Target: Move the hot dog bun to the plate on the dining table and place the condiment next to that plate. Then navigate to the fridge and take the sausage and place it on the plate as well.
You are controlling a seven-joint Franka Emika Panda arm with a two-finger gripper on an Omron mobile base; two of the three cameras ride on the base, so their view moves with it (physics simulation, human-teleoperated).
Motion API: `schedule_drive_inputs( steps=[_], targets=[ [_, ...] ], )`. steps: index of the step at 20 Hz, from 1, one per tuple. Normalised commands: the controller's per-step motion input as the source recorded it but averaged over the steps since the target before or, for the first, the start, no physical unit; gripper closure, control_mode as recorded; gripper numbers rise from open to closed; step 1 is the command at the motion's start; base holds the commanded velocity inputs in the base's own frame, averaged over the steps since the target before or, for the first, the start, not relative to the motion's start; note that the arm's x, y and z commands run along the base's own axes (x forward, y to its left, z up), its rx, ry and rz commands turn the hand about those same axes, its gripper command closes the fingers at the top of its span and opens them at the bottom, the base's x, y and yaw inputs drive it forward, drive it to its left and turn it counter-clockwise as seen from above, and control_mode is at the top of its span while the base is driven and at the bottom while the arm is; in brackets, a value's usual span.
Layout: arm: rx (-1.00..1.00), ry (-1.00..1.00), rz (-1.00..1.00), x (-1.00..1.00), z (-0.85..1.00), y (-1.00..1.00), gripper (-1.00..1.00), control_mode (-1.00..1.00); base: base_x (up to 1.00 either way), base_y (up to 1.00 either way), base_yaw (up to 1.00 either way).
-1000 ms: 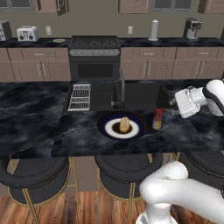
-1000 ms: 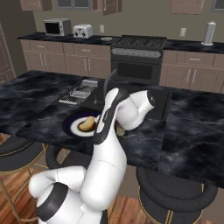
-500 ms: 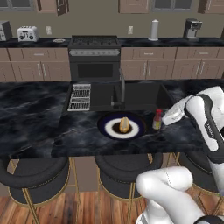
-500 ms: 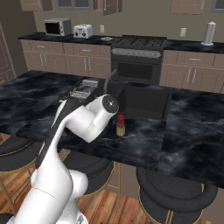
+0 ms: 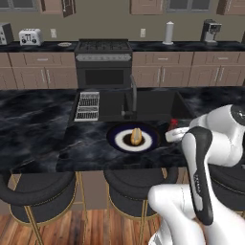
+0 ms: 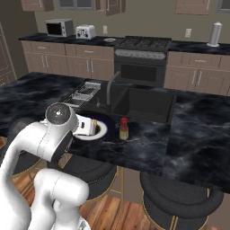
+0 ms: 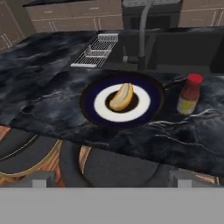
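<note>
The hot dog bun lay on the dark-rimmed plate on the black marble bench. The condiment bottle stood upright just beside the plate, near the sink. The claw hung released, holding nothing, above the bench edge and stools.

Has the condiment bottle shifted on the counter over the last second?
No. The condiment bottle stands upright beside the plate, just as before.

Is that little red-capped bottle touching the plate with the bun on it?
Apart. In the hand view, a strip of dark counter shows between the condiment bottle and the plate; the bun lies on the plate.
</note>
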Motion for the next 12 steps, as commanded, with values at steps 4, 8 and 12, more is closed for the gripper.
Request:
schedule_drive_inputs(
  steps=[4, 8, 12],
  targets=[
    [-0.02, 0.00, -0.29, -0.71, 0.36, 0.00, -1.00, -1.00, 0.00, 0.00, 0.00],
    [-0.01, 0.00, -0.11, -0.49, -0.01, 0.00, -1.00, -1.00, 0.00, 0.00, 0.00],
    [0.00, 0.03, -0.02, -0.07, -0.16, 0.00, -1.00, -1.00, 0.00, 0.00, 0.00]
  ],
)
